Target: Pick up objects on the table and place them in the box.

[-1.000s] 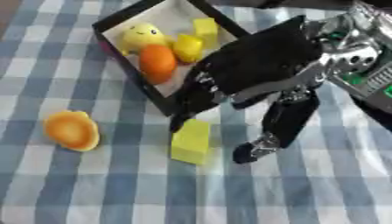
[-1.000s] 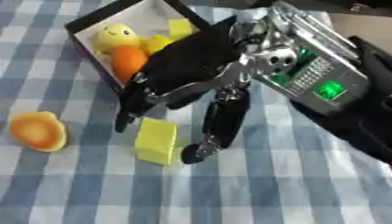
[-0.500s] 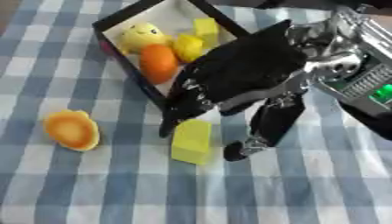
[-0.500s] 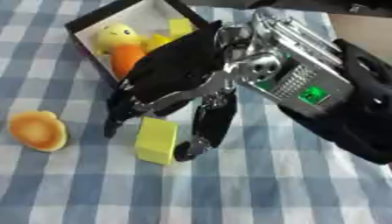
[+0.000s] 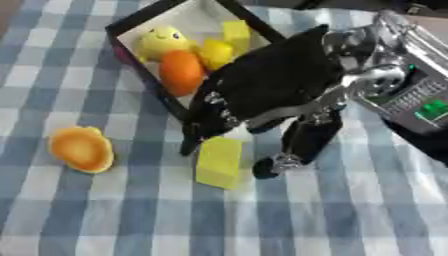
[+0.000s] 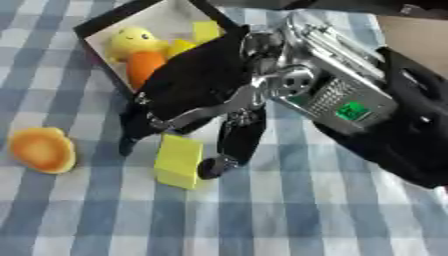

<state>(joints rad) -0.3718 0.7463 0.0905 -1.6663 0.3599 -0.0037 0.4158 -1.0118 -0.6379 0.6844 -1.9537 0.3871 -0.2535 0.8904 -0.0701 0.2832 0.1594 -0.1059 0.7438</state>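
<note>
Two items on cloth: I count a yellow block [image 5: 219, 162] and an orange piece [image 5: 80, 149] outside the box [image 5: 140, 26], both on the checked tablecloth [image 5: 350, 210].
Landmark: I place everything from the yellow block.
Right hand: my right hand [image 5: 262, 95] hangs directly above the block, coming in from its upper right, palm down.
Fingers: they are spread and unclenched, grasping nothing; dark fingers [image 5: 191, 142] drop just beside the block's upper left corner, and the thumb tip [image 5: 267, 167] sits just beside its right edge, so the block lies between them.
Contact: I cannot tell whether either tip touches the block.
Left hand: not visible in either view.
Box: it stands up and left of the block, near it, its closest wall partly hidden under my hand.
Box contents: a yellow smiling toy [image 5: 162, 41], an orange fruit [image 5: 181, 72], a lemon-like piece [image 5: 216, 52] and a yellow cube [image 5: 235, 31].
Orange piece: well to the left of the block, apart from it.
Step in hand: closing on the block, as I judge it.
How to do it well: I would settle lower so both sides bracket the long faces, then close evenly, since a one-sided push would likely skid the block across the cloth.
Lift: I would raise it straight up enough to pass over the box wall.
</note>
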